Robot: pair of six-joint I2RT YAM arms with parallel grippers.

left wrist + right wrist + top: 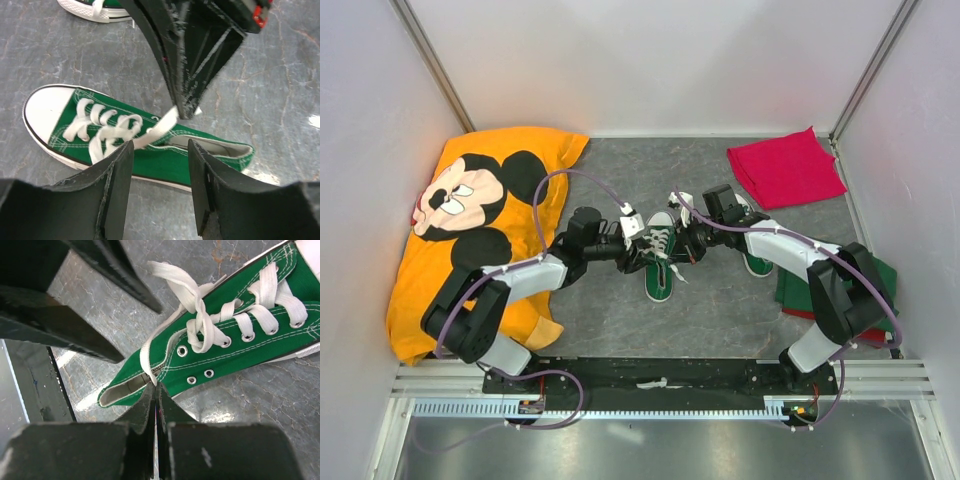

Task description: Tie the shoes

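Second sneaker (757,264): mostly hidden under right arm (800,255), both ends showing; cut off at frame edge in left wrist view. Folded green cloth (788,292): partly covered by same arm. Centre sneaker (660,272): mid-table (720,315), between both grippers. Right gripper (155,390): fingers pressed together on loose lace (145,360). Left gripper (160,150): fingers parted over sneaker's side, holding nothing. Orange Mickey Mouse shirt (480,200) at left; red cloth (785,168) at rear right.
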